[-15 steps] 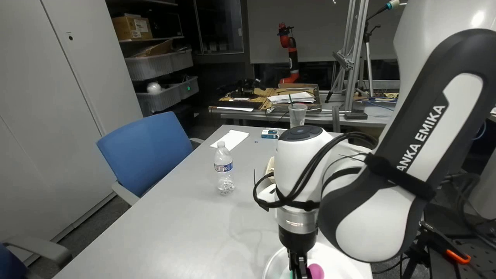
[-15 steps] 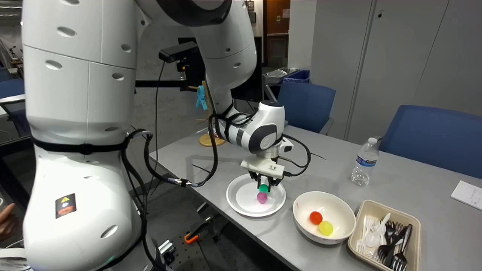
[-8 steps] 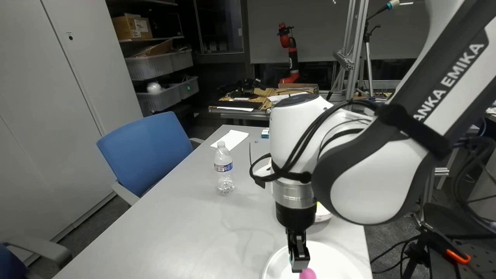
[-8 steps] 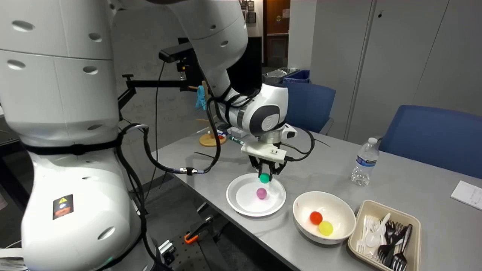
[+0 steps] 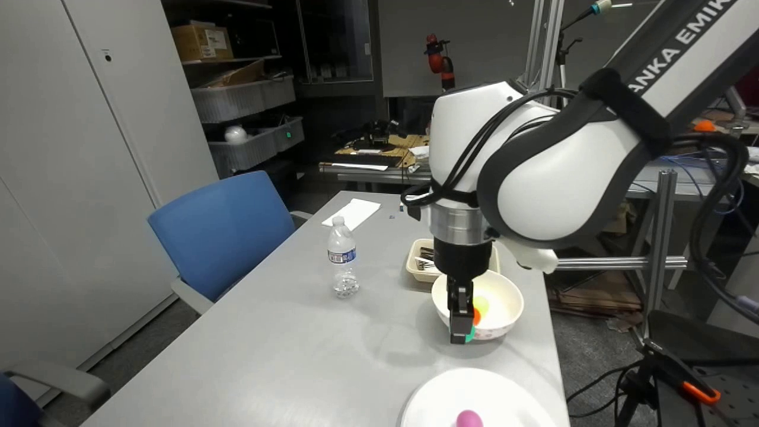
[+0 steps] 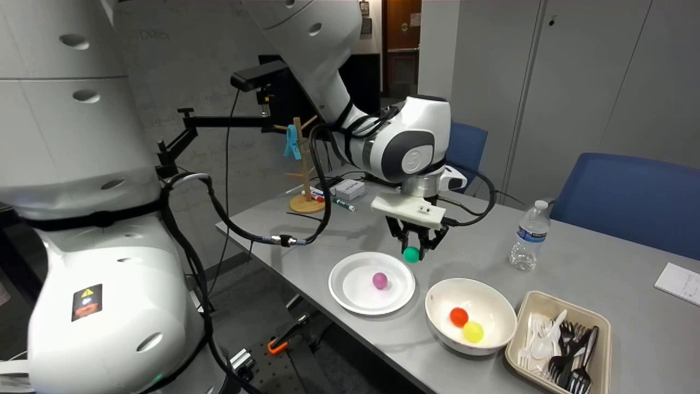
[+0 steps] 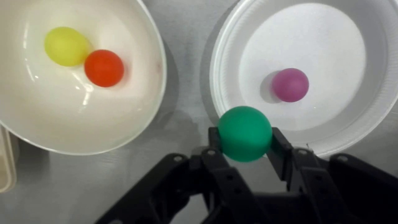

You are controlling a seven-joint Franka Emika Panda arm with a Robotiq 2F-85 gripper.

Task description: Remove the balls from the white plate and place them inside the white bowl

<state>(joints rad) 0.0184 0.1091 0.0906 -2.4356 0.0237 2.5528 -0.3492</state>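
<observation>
Moved since the earlier frame: gripper [image 7: 245, 136] with green ball [image 6: 411, 255], shifted from over the white plate [image 6: 353, 293] toward the white bowl [image 6: 489, 309]. Left to right in an exterior view: plate has the pink ball [image 6: 380, 280] lying on it, clear of the gripper; looks like the last to pick. Then gripper, pinched narrow on the green ball, in the air between plate and bowl; transfer underway I'd judge, drop not yet done. Then bowl: red ball [image 6: 459, 317] and yellow ball [image 6: 473, 331] inside, so I'd count those done.
</observation>
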